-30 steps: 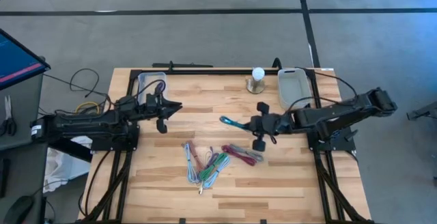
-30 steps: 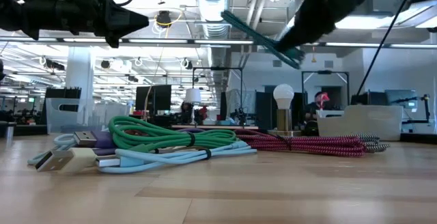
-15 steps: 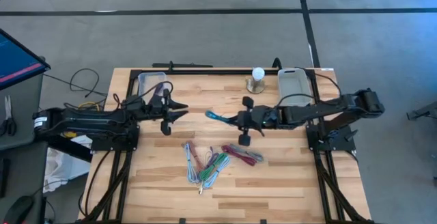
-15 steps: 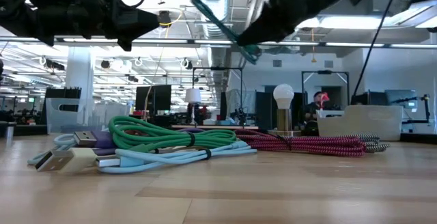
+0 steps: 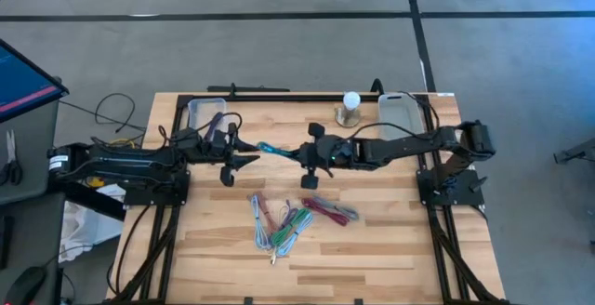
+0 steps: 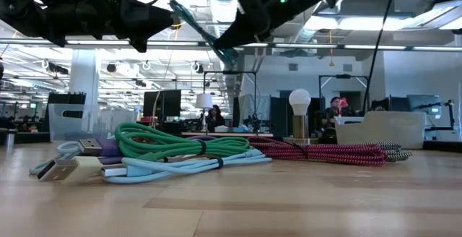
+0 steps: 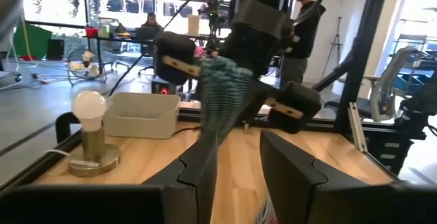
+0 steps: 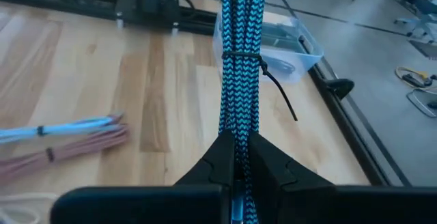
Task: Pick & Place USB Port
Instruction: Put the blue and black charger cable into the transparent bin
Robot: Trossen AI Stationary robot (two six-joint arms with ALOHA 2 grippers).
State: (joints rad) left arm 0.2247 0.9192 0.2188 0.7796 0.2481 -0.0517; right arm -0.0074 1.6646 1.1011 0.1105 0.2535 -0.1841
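A teal braided USB cable [image 5: 277, 150], tied into a straight bundle, is carried above the table in my right gripper [image 5: 305, 153], which is shut on it. In the right wrist view the cable [image 8: 239, 60] runs straight out from the gripper [image 8: 239, 157]. My left gripper [image 5: 248, 151] is open and faces it from the table's left. In the left wrist view the cable's free end [image 7: 217, 94] reaches down between the left gripper's [image 7: 235, 166] fingers; I cannot tell whether it touches them. My right gripper pinches the teal bundle near one end [image 8: 238, 141] between its two fingers, with the fingers lying along the cable. It comes slanting downward from the table's right. The cable is lifted clear of the table and sticks out toward the left gripper [image 6: 170, 22], tilted slightly up.
Several bundled cables lie near the table's middle: green and light blue ones [image 5: 279, 223] and a red one [image 5: 331, 210]. A light bulb on a stand [image 5: 350, 108] and a white bin [image 5: 398, 117] sit at the far edge, a clear bin [image 5: 206, 114] far left.
My right gripper has carried the teal cable toward the table's left, high above the table, until its free end reaches my left gripper. My left gripper has moved a little toward the right, toward the cable. The cables on the table have stayed put.
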